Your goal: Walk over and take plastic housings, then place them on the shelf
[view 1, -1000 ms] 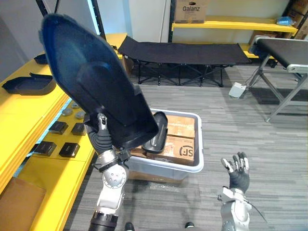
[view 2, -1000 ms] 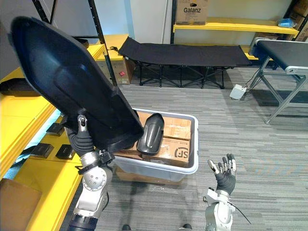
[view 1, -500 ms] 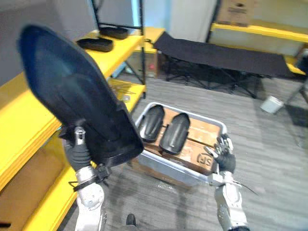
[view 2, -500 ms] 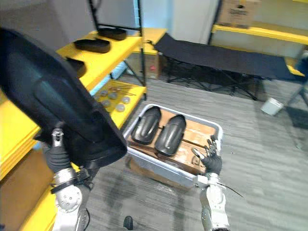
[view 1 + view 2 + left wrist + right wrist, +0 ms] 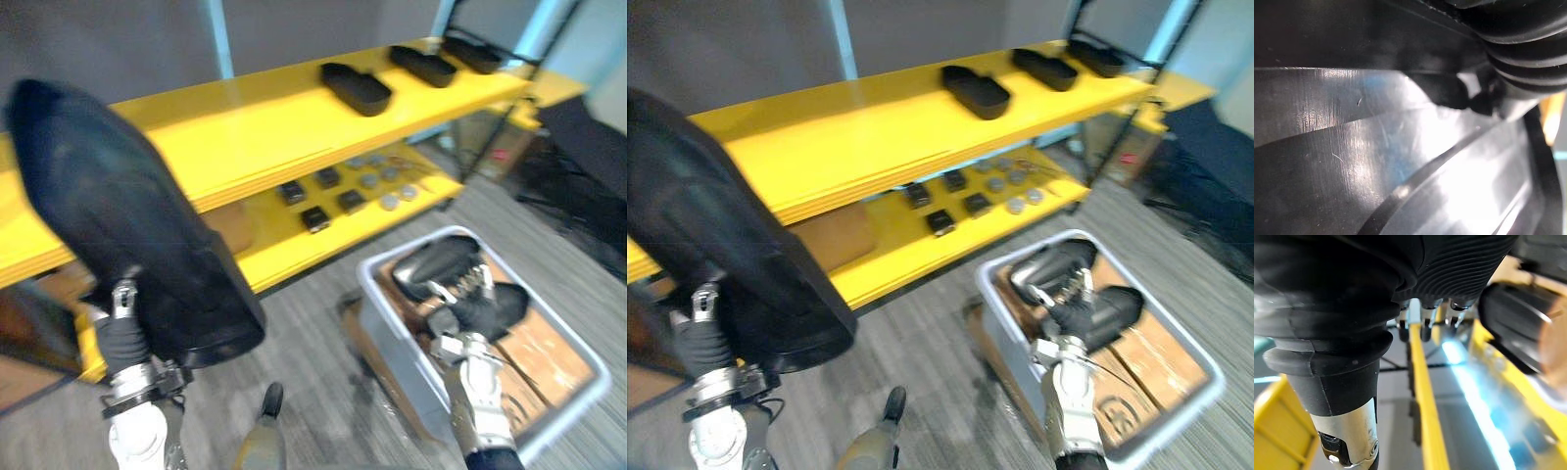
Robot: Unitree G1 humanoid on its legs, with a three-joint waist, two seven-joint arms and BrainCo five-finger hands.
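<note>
My left hand (image 5: pixel 123 335) is shut on the lower edge of a large black plastic housing (image 5: pixel 118 225), held upright at the left; its glossy inner surface (image 5: pixel 1400 161) shows close up in the left wrist view. My right hand (image 5: pixel 462 299) is raised and open, holding nothing, in front of a grey bin (image 5: pixel 377 294). Two more black housings (image 5: pixel 436 262) (image 5: pixel 502 304) lie in the bin on cardboard boxes (image 5: pixel 544 352). The yellow shelf (image 5: pixel 245 117) stretches across the view, and three black housings (image 5: pixel 355 86) lie on its top level towards the far right.
The shelf's lower level (image 5: pixel 294 245) carries small black boxes (image 5: pixel 315 217), round grey parts (image 5: pixel 389 201) and a brown cardboard piece (image 5: pixel 828 235). Grey floor lies between the shelf and the bin. A black cot (image 5: pixel 588 147) stands at the far right.
The whole picture has swung left, so the shelf now lies ahead and the bin at lower right. The housing stays in my left hand; my right hand stays open.
</note>
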